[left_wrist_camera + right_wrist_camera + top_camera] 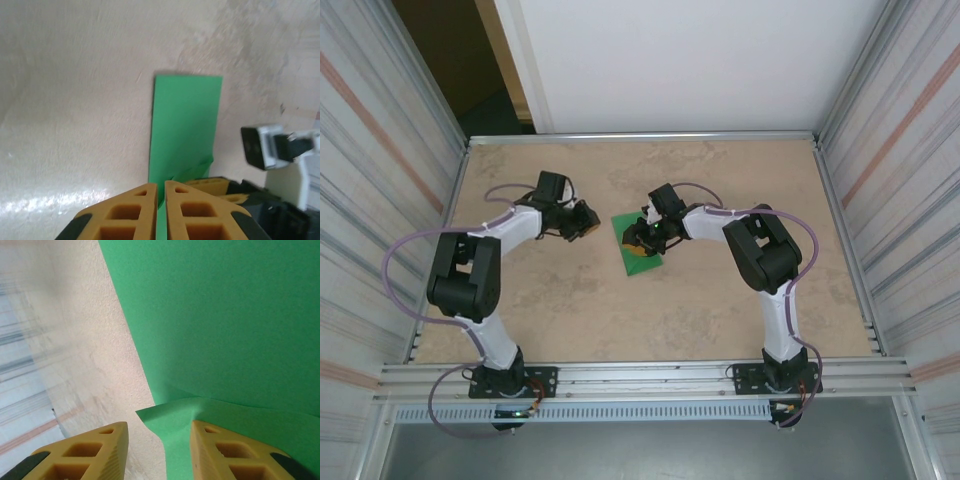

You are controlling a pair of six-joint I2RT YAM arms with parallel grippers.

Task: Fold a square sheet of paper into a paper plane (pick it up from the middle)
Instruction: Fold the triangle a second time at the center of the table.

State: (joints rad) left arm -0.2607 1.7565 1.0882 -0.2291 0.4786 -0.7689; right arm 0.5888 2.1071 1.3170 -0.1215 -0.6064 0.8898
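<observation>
The left arm [470,275] is bent at the elbow and reaches forward and to the right. The left gripper [158,186] has its fingers almost together, with only a thin slit between them. The right arm [765,250] reaches forward and to the left. The right gripper [159,427] points down, with its fingers clearly apart.

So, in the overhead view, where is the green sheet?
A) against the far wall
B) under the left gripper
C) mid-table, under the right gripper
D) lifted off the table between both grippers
C: the green sheet lies mid-table with the right gripper directly over it, while the left gripper sits apart to its left.
</observation>
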